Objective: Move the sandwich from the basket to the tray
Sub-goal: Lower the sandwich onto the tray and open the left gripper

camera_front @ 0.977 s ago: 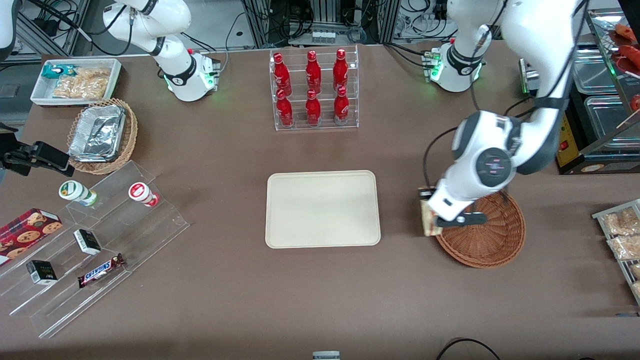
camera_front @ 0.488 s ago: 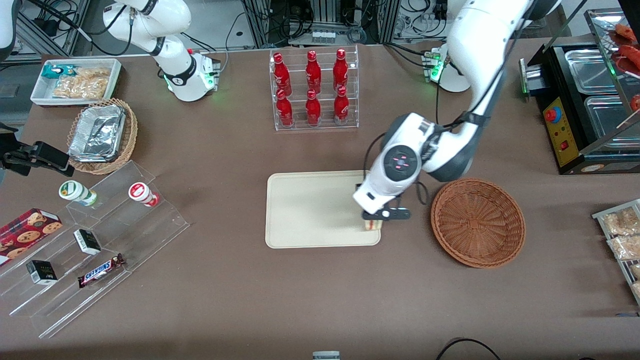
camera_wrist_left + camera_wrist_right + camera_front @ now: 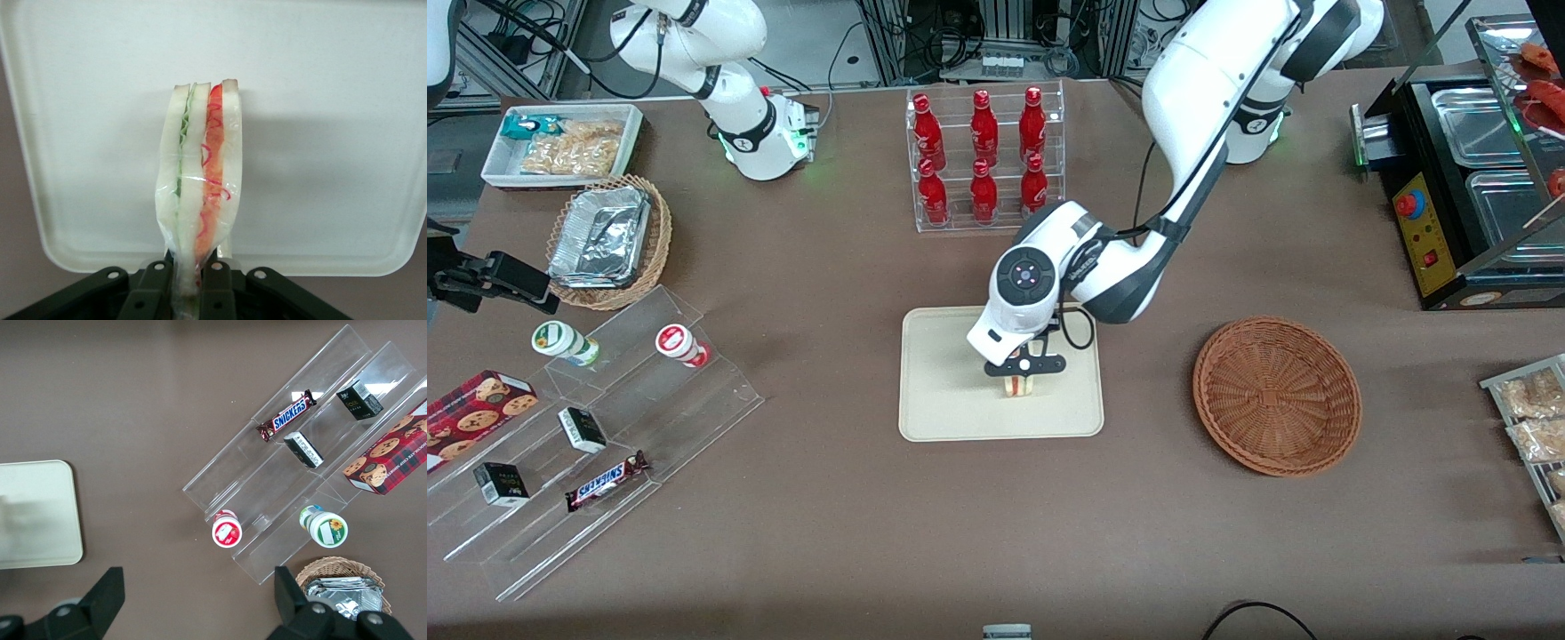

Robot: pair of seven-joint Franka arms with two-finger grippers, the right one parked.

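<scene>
The sandwich [image 3: 200,173] is a plastic-wrapped wedge of white bread with green and red filling. My left gripper [image 3: 189,280] is shut on one end of it. In the front view the gripper [image 3: 1020,372] holds the sandwich [image 3: 1018,385] over the middle of the cream tray [image 3: 943,400]. Whether the sandwich touches the tray [image 3: 320,100] I cannot tell. The round reddish-brown basket [image 3: 1277,395] stands beside the tray toward the working arm's end of the table, with nothing in it.
A clear rack of red bottles [image 3: 984,158] stands farther from the front camera than the tray. Toward the parked arm's end are clear stepped shelves [image 3: 605,418] with snacks, a tan basket of foil containers [image 3: 607,238] and a white snack bin [image 3: 560,144].
My gripper carried the sandwich from the basket's rim across to the tray's edge and on to above the tray's middle. The basket stayed where it was.
</scene>
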